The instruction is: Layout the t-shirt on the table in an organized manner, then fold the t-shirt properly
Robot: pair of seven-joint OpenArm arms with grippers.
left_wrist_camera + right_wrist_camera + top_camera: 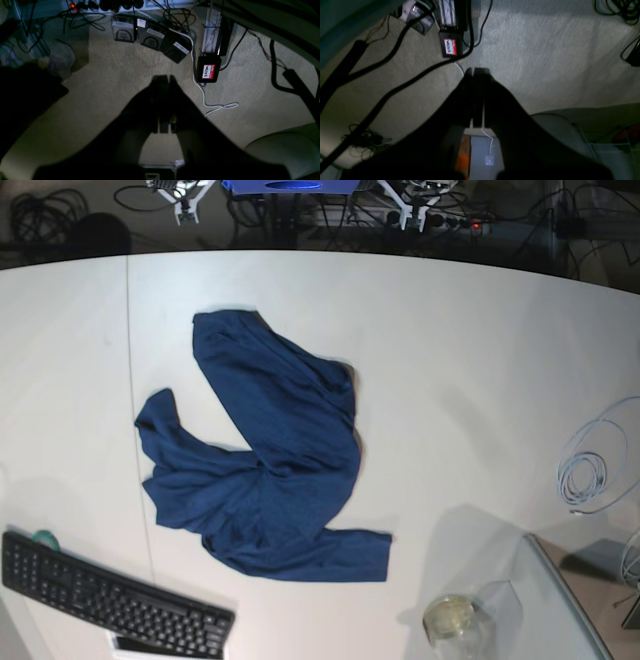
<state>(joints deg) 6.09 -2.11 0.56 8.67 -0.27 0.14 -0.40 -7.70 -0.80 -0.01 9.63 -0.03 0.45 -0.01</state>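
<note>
Our left gripper (pixel 165 80) hangs with its jaws pressed together on nothing, and our right gripper (pixel 475 71) is the same, closed and empty. Both wrist views look down on beige carpet (pixel 105 82), a tangle of cables and a small black box with a red label (pixel 208 71), so we judge both arms to be parked low, off the table, and both show at the far edge of the base view. That lets us say from the pictures which arm is nearer the cloth; we can reason from where it lies. In the base view the t-shirt (pixel 265 460) is crumpled on the white table (pixel 460 350), left of the centre, with its long axis running from about 11 o'clock at the far end down to about 5 o'clock at the near hem. One sleeve or loose lobe pokes out toward 9 o'clock, just past the thin dark seam line (pixel 133 380). Since our right arm sits on that view's left, we judge it the likelier one to reach the bulk of the shirt, while our left arm would have to come across from the 3 o'clock side. A black keyboard (pixel 110 595) lies near the shirt at 7 o'clock, a clear jar (pixel 452 620) sits at 5 o'clock, and a coiled white cable (pixel 590 470) rests well apart at 3 o'clock.
</note>
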